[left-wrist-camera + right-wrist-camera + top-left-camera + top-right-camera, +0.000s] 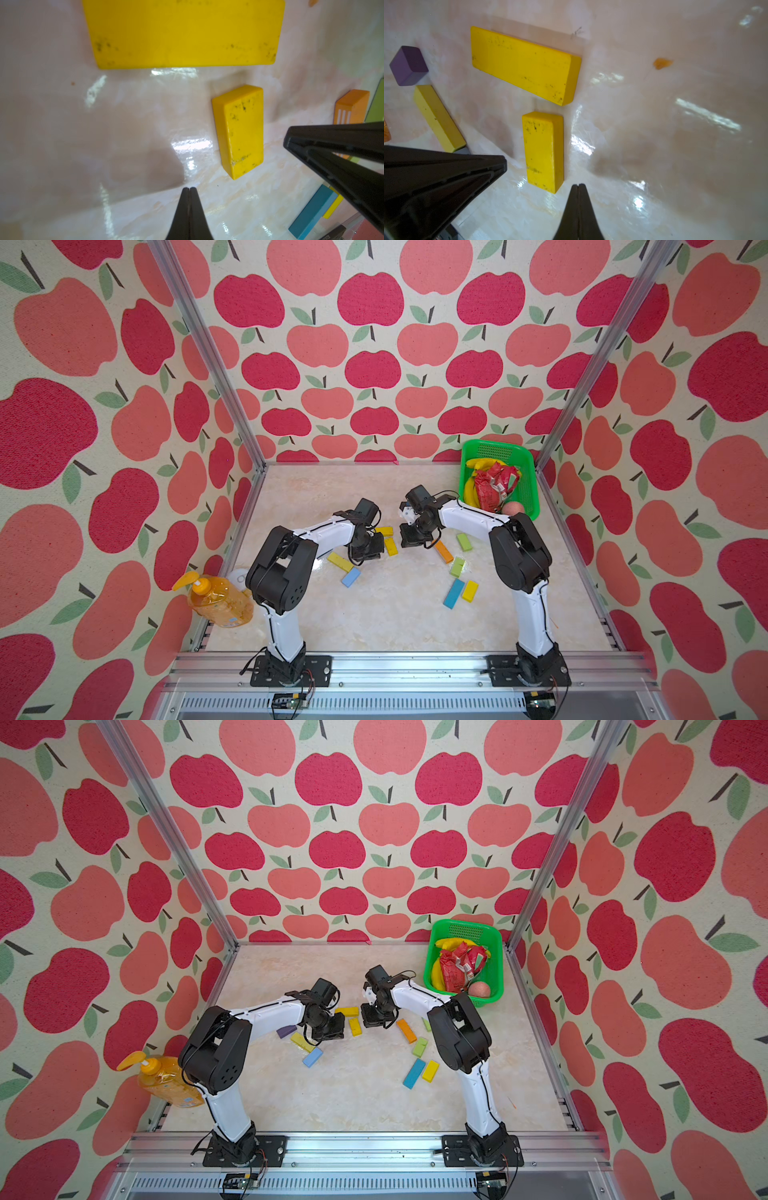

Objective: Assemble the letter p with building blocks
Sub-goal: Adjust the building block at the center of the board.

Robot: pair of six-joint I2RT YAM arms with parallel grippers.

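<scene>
Marbled tabletop boxed in by apple-print walls and aluminium posts, widest bare stretch along the near rail. Far right corner: green basket with bananas, red packet, one round fruit. Ten building blocks flat mid-table: four yellow, two light green, one each orange, blue, light blue, purple (purple block tucked beside the left arm). Between left gripper and right gripper, long yellow block and short yellow block at right angles, just apart; both grippers' fingertips pressed together, gripping nothing.
</scene>
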